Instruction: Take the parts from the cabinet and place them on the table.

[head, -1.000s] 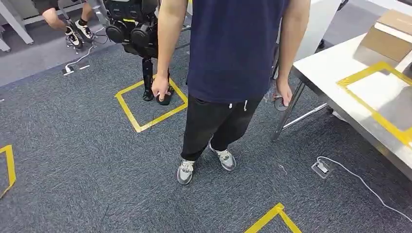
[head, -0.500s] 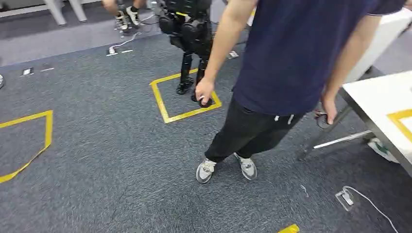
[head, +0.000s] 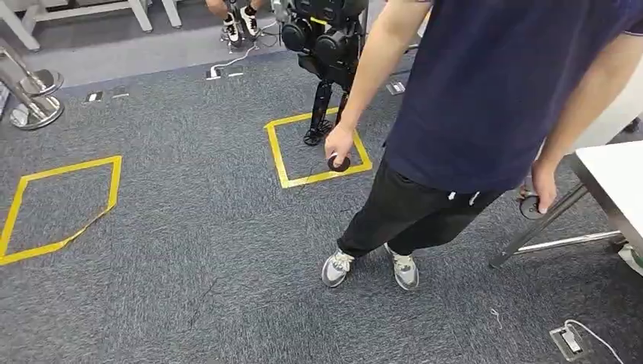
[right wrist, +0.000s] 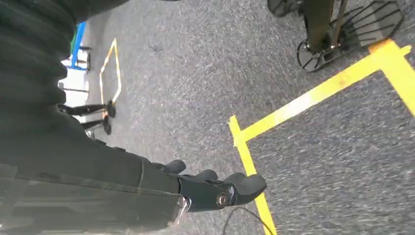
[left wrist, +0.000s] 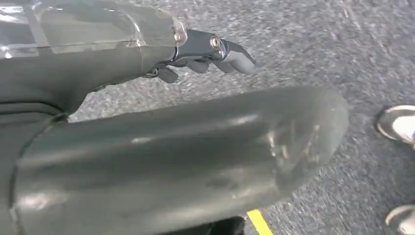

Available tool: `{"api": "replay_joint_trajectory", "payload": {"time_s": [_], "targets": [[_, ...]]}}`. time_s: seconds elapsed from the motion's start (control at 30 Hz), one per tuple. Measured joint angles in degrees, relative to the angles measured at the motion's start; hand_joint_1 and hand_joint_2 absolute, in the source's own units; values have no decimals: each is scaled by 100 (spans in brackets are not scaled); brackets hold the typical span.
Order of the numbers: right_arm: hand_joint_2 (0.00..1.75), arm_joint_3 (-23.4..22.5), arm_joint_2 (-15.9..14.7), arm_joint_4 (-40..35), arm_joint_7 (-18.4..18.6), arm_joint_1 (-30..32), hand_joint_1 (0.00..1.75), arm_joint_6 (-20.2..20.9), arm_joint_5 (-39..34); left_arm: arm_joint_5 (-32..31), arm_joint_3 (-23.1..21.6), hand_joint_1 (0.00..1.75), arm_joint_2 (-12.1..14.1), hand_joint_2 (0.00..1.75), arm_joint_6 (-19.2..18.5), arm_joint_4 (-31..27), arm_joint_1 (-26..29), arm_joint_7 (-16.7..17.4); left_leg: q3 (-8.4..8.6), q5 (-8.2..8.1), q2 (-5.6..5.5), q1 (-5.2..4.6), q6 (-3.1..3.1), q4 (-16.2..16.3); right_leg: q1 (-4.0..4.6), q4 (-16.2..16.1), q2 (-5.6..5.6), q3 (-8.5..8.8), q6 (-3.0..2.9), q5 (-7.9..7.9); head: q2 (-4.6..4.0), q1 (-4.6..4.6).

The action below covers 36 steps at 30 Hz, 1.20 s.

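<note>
My left hand [left wrist: 161, 122] hangs over grey carpet, its thick thumb and dark fingers [left wrist: 220, 49] stretched out with nothing in them. My right hand [right wrist: 195, 188] also hangs low above the carpet, near a yellow tape line [right wrist: 249, 161]; its fingers are apart and it holds nothing. A corner of the white table [head: 618, 178] shows at the right edge of the head view.
A person [head: 485, 98] in a dark blue shirt stands close ahead, a black controller [head: 338, 162] in each hand. Another robot [head: 326, 38] stands inside a yellow tape square [head: 318, 148]. A second tape square [head: 61, 205] lies left. A floor socket [head: 569, 341] sits lower right.
The camera has turned left: the person, the other robot and the table have all slid right in the head view. A second tape square and metal post bases have come in at left.
</note>
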Motion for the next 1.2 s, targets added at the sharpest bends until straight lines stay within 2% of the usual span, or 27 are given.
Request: {"api": "replay_joint_trajectory", "payload": {"time_s": [0.03, 0.07, 0.1, 0.13, 0.23, 0.27, 0.3, 0.33, 0.4, 0.43, 0.5, 0.57, 0.6, 0.63, 0.73, 0.77, 0.8, 0.83, 0.9, 0.93, 0.97, 1.0, 1.07, 1.1, 1.13, 1.17, 1.2], "targets": [[175, 2, 0, 0, -11, -4, 0, 0, 11, 0, 0, 0, 2, 0, 0, 0, -3, -7, 304, 272, 72, -6, 20, -592, -2, -1, -34, 11, 13, -8, 0, -24], [175, 9, 0, 0, -17, -11, 0, 0, 13, 2, 0, 0, 2, 0, -2, 0, -13, -15, 709, 515, 343, -28, 58, -1303, -3, -2, -71, 47, 31, -9, 0, -46], [175, 15, 0, -4, -24, -7, 0, 0, 17, 2, -2, 0, 2, 0, -5, 0, -32, -24, 954, 544, 735, -62, 93, -1693, 2, -1, -92, 93, 65, -27, 0, -61], [175, 31, -2, -4, -26, 14, 0, 0, 20, 2, -2, 0, 0, 0, -7, 0, -82, -35, 1011, 577, 600, -62, 111, -1854, 21, 33, -146, 83, 126, -66, 0, -129], [175, 61, -2, -2, -28, 3, 0, 0, 20, 2, -2, 0, 7, 0, -7, 2, -74, -46, 970, 697, 320, -100, 215, -1851, -8, -15, -361, 154, 221, -69, 0, -57], [175, 70, -2, -4, -28, 4, 0, 0, 20, 4, -2, 0, 4, 0, -7, 2, -68, -46, 998, 798, 233, -65, 246, -1897, -33, 12, -305, 146, 262, -122, 0, -75], [175, 88, 9, -4, -28, 7, 0, 9, 18, 9, -2, 0, 2, 0, -7, 2, -76, -48, 993, 828, 151, -67, 273, -1921, -32, 306, -109, 26, 282, -368, 0, -46], [175, 96, 9, -4, -28, 15, 0, 18, 17, 9, -2, 0, 2, 0, -7, 2, -95, -48, 962, 856, 77, -69, 298, -1923, -24, 848, -11, -229, 291, -684, 0, -20], [175, 99, -7, -2, -24, 33, 0, 37, 17, 9, -2, 0, -4, 0, -7, 2, -94, -48, 921, 881, -92, -78, 314, -1922, -7, 2133, 49, -844, 296, -1208, 0, 83], [175, 101, -7, -2, -20, 42, 0, 48, 15, 9, -2, 0, -2, 0, -9, 2, -78, -48, 913, 886, -180, -79, 315, -1921, 0, 2468, 56, -1017, 286, -1265, 0, 126], [175, 101, 2, 0, -7, 49, 0, 57, 15, 11, -4, 0, 2, 0, -9, 2, -60, -46, 933, 889, -351, -79, 310, -1919, 4, 2116, 80, -892, 252, -935, 0, 190], [175, 103, 2, 2, -4, 30, 0, 68, 15, 18, -4, 0, 0, 0, -7, 2, -63, -46, 970, 893, -519, -73, 283, -1919, 2, 807, 212, -287, 209, -310, 0, 249], [175, 103, -2, 2, -2, 16, 0, 68, 13, 18, -4, 0, -4, 0, -7, 2, -70, -46, 991, 895, -586, -65, 251, -1917, 0, 321, 446, -49, 191, -200, 0, 264], [175, 103, 0, 2, 13, 5, 0, 70, 11, 17, -4, 0, -2, 0, -7, 2, -89, -48, 954, 856, -666, -96, 203, -1875, 10, 46, 504, 5, 174, -211, 0, 295], [175, 105, 2, -4, 28, -65, 0, 85, 13, 17, -7, 0, 2, 0, 0, 0, -75, -41, 920, 802, -803, -77, 147, -1888, 39, 25, 426, 41, 68, -114, 0, 229], [175, 107, 15, -4, 28, -84, 0, 85, 15, 17, -7, 0, 9, 0, 2, 4, -63, -26, 927, 779, -749, -69, 140, -1852, 18, -24, 342, 68, 1, -19, 0, 223], [175, 107, 26, -4, 28, -87, 0, 87, 13, 17, -7, 0, 11, 0, 2, 4, -51, -22, 819, 556, -231, -87, 127, -1584, 25, -58, 304, 86, -20, 20, 0, 234], [175, 107, 26, -4, 28, -69, 0, 89, 15, 18, -9, 0, 11, 0, 2, 2, -60, -15, 558, 219, -35, -70, 88, -1060, 28, -90, 257, 88, -49, 40, 0, 157], [175, 109, 26, -4, 28, -28, 0, 90, 13, 17, -9, 0, 11, 0, 2, 2, -73, -15, -24, -312, -9, -23, 19, 110, 28, -101, 140, 65, -50, 45, 0, 87], [175, 109, 24, -4, 28, -8, 0, 90, 13, 17, -9, 0, 11, 0, 2, 2, -65, -13, -213, -416, -17, 1, -6, 483, 28, -102, 85, 63, -49, 41, 0, 50], [175, 109, 24, -2, 28, 7, 0, 90, 13, 17, -9, 0, 11, 0, 2, 4, -48, -11, -245, -352, -18, 20, -21, 533, 27, -100, 35, 63, -39, 29, 0, 37], [175, 111, 26, 0, 28, 8, 0, 92, 13, 17, -9, 0, 15, 0, 2, 4, -39, -11, -114, -143, -10, 33, -29, 242, 23, -99, -3, 74, -25, 16, 0, 24], [175, 131, 33, 0, 28, -1, 0, 98, 13, 17, -9, 0, 26, 0, 2, 7, -45, -13, 485, 413, 152, 29, -27, -927, -6, -95, -72, 111, 19, -11, 0, 2], [175, 144, 35, -2, 28, -4, 0, 101, 13, 17, -9, 0, 28, 0, 2, 4, -58, -13, 796, 562, 469, 25, -17, -1460, -9, -90, -91, 168, 52, -22, 0, -20], [175, 149, 33, -2, 28, 17, 0, 101, 15, 18, -9, 0, 28, 0, 0, 4, -93, -15, 928, 555, 654, 24, -19, -1733, 16, -69, -115, 173, 110, -68, 0, -67], [175, 160, 33, -2, 28, 17, 0, 101, 20, 17, -9, 0, 28, 0, 0, 2, -138, -24, 932, 649, 534, 19, 18, -1817, 2, -40, -190, 171, 148, -97, 0, -105], [175, 188, 33, 0, 28, 18, 0, 72, 20, 18, -9, 0, 28, 0, 0, 2, -139, -33, 928, 658, 432, -1, 65, -1816, -18, -61, -256, 193, 194, -116, 0, -35]]}}
